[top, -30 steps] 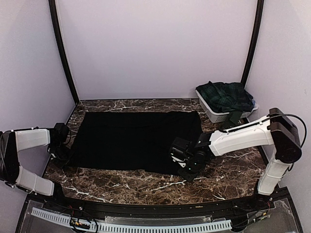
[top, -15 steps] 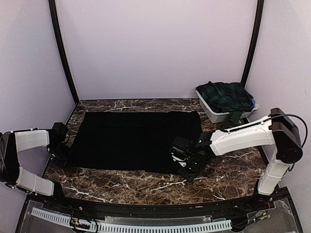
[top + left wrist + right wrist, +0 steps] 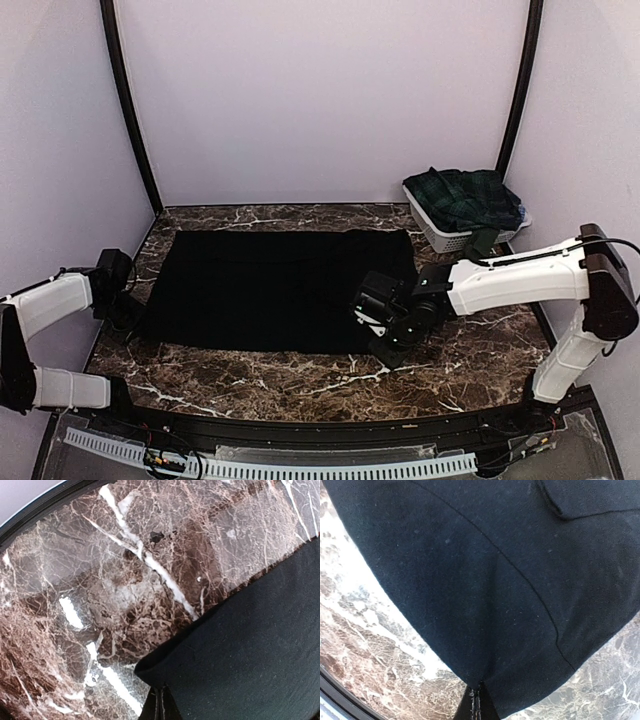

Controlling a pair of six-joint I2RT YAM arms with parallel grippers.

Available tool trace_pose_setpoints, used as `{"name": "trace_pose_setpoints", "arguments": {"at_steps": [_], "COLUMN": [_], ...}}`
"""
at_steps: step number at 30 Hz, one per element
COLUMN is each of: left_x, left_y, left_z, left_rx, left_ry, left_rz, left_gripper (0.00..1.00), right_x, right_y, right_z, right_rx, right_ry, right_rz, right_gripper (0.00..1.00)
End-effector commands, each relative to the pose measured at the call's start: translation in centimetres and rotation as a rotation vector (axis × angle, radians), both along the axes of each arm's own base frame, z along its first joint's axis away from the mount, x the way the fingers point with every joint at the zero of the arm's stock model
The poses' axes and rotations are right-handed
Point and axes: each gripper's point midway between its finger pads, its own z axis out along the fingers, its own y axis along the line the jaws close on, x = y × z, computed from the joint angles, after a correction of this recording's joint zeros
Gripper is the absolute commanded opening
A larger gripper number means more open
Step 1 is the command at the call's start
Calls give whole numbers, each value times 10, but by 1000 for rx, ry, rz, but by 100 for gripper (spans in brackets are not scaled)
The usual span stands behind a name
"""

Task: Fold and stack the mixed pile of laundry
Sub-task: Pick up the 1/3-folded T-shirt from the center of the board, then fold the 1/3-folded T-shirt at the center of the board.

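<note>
On the table (image 3: 300,375): a black cloth (image 3: 280,285) lies spread flat, wide from side to side.
In the basket (image 3: 440,238): a green checked skirt (image 3: 465,195) sits at the back right, close beside the cloth.
Left gripper (image 3: 126,308): its jaws are pressed together on the near left corner of the cloth.
Right gripper (image 3: 388,338): its jaws are pinched on the near right corner, low by the table.
Step now: I think it is the first fold, bringing the near edge over to the far edge.
How to do it well: lift both corners together, and only a little, so the cloth does not slide. Carry them back at the same speed. Pull the edge gently tight between the arms so no bumps form. Lay the corners right on the far corners, then let go.
Watch out: a thin pinch can slip, and if one corner drops the fold goes crooked.
</note>
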Motion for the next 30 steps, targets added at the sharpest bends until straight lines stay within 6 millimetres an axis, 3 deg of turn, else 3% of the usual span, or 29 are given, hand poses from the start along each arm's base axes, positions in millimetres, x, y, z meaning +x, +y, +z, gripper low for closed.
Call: {"name": "trace_pose_setpoints", "arguments": {"at_steps": [1,15,21,30], "left_x": [-3,44,74,129], "left_y": [4,9,7,12], "left_z": [15,49,59,63], "left_rx": [20,39,15,23], "left_ry": [7,-104,-159,-188], "left_rz": [-7,-16,-24,-39], "left_gripper": [0,0,0,0], "right_x": [8,60,96,166], "right_y": [4,-7,-2,2], "right_z": [28,65,82,99], "right_rx": [37,70,94,106], "right_ry": [-66,-181,-241,-316], "right_rz": [-18,-60,-58,-61], "right_gripper": [0,0,0,0]}}
